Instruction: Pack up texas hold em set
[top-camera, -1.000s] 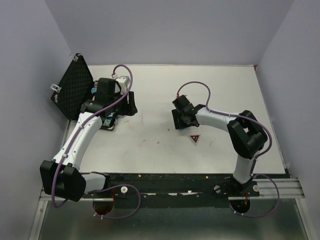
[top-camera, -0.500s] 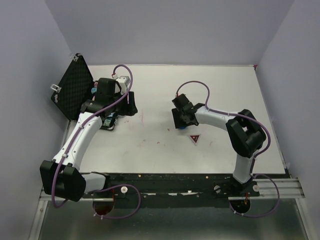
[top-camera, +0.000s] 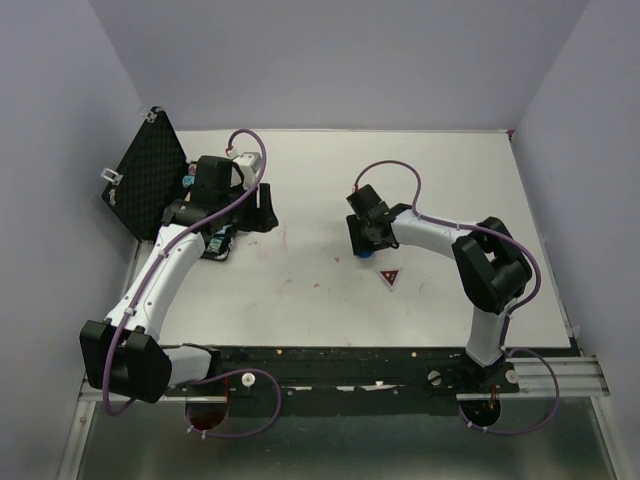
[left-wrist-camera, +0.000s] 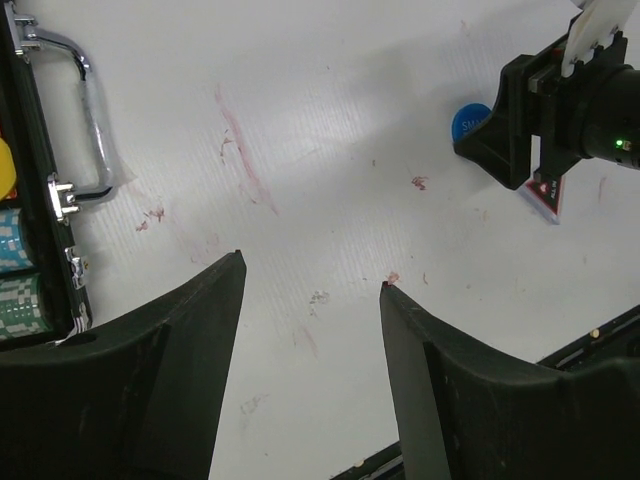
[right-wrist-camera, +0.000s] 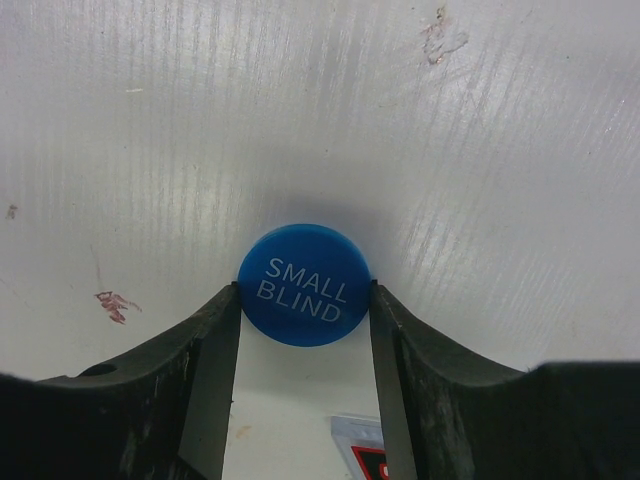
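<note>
The right claw (right-wrist-camera: 303, 305) stands about half open. Its two fingers (right-wrist-camera: 215, 340) meet the rim of the blue disc (right-wrist-camera: 304, 285) from 9 and 3 o'clock. The disc (it carries the words SMALL BLIND) lies flat on the white worktop (right-wrist-camera: 300, 100). At 5 o'clock of the disc a corner of the triangular token (right-wrist-camera: 368, 458) shows, near it but apart.

The left claw (left-wrist-camera: 310, 272) is spread wide and holds nothing; only stained worktop is between its fingers. At 9 o'clock of this claw lies the black case (left-wrist-camera: 30, 130) with its chrome handle (left-wrist-camera: 92, 120), and yellow, teal and green chips (left-wrist-camera: 14, 236) sit inside. In the top view the case is open at 10 o'clock of the worktop, with the foam lid (top-camera: 145, 185) raised.
</note>
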